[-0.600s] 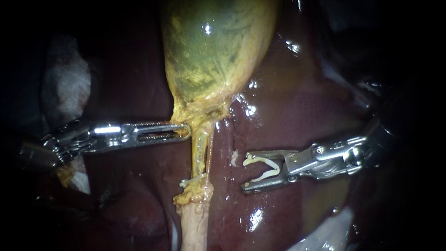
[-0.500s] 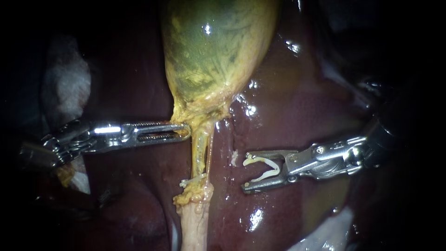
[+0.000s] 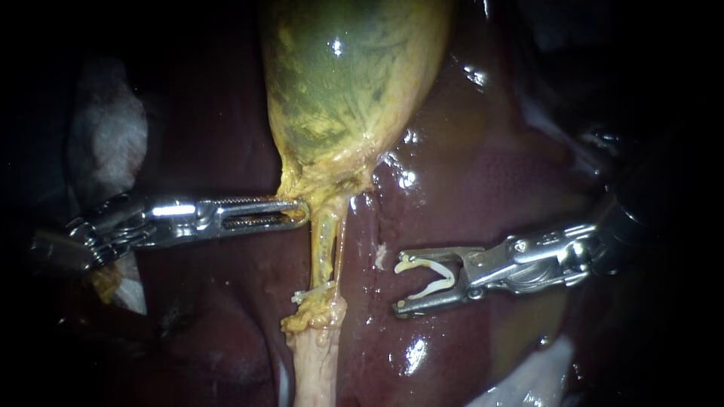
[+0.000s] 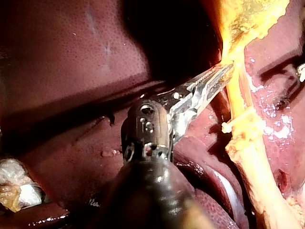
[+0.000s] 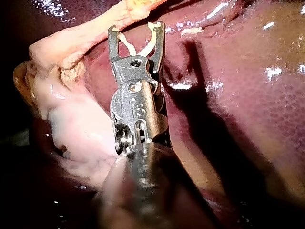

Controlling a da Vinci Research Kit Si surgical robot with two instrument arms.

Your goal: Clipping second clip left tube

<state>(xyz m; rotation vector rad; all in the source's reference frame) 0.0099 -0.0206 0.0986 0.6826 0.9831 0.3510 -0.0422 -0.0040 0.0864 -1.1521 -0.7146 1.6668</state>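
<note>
Right end effector (image 3: 397, 283) holds open clip (image 3: 434, 264), 3 o'clock of tube (image 3: 324, 252), poised to straddle; left end effector (image 3: 303, 213) grips gallbladder (image 3: 339, 83) neck, tensioning tube.

Greens, yellows and dark reds on my screen, with silver metal.
I see the gallbladder (image 3: 347, 83) mottled dark green with yellow streaks, going ochre at its narrow end. The liver (image 3: 483, 173) is deep maroon with glossy white highlights, and finely stippled up close. The left tube (image 3: 324, 249) is yellow-green, and the stalk of tissue (image 3: 313, 362) below it is pale pinkish cream. My left instrument (image 3: 300, 213) and right instrument (image 3: 397, 283) are bright silver. The clip (image 3: 426, 275) in the right one and the clip on the tube (image 3: 313, 292) are off-white.
</note>
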